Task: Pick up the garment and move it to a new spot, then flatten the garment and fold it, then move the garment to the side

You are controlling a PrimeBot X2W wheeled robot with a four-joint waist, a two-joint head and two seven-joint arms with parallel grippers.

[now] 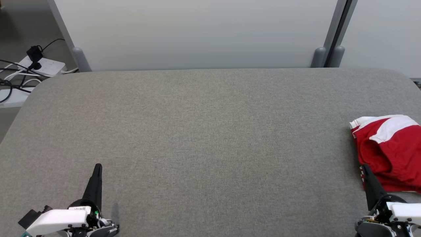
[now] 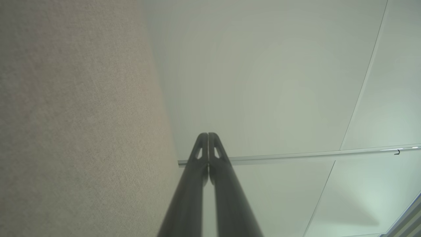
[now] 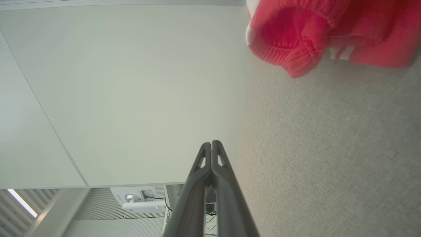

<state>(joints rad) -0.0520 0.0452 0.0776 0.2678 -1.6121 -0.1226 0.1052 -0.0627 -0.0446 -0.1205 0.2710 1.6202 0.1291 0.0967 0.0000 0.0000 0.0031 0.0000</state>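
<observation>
The red garment (image 1: 391, 154) is lying folded at the table's (image 1: 197, 131) right edge. The left gripper (image 1: 98, 168) and right gripper (image 1: 364, 168) are resting closed and empty. Everything seemingly is waiting.

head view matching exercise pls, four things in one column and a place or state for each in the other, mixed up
Things
1. garment
2. left tool
3. right tool
4. power strip

Places and states
a. on the floor, upper left
b. shut, lower right, close to the garment
c. folded, at the right edge of the table
d. shut, lower left, bare table around it

Pairs: 1-c, 2-d, 3-b, 4-a
</observation>
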